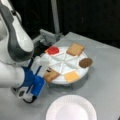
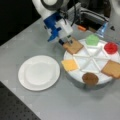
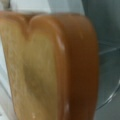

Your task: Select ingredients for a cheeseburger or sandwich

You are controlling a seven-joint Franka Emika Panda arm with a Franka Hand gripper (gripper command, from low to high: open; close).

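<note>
Franka arm, white links with a grey joint cover, comes in from a front view's left, wrist bent down toward the worktop. Blue-and-white pincer low, at the near-left rim of the tray; in a front view it shows upper centre, fingers pointing down. Finger gap hidden.

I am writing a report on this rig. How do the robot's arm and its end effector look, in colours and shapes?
In both front views the arm is white and rounded, with a dark grey band over one joint. Near its wrist sit bright blue blocky parts. The end effector has a white boxy body with short dark fingers. A dark cable runs behind it in a front view. No markings are readable.
</note>
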